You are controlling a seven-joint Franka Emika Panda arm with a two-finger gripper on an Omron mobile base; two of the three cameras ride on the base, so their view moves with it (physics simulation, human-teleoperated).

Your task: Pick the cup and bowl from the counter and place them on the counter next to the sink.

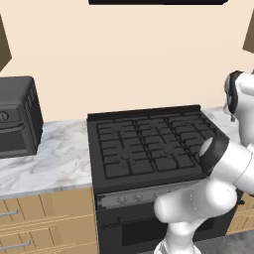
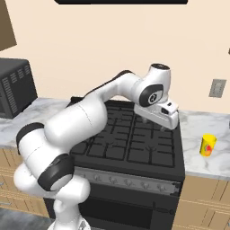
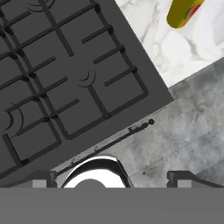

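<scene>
Beige wall (image 1: 139, 54), black stove (image 1: 149, 144), microwave (image 1: 17, 116)

Stove (image 3: 65, 74): black grates seen across the upper left.
Cup (image 3: 183, 12): yellow, seen on the marble surface (image 3: 175, 48), top right.
Floor (image 3: 183, 135): grey, seen below.
Pincer (image 3: 113, 177): tips spread wide, nothing held.

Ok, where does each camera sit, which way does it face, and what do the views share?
Left base view: behind-left, facing the black gas stove; white arm at right.
Right base view: behind-right, facing that stove and the small yellow cup on white marble counter; gripper visible.
Hand view: looking down, jaws open.
All share the stove.
</scene>
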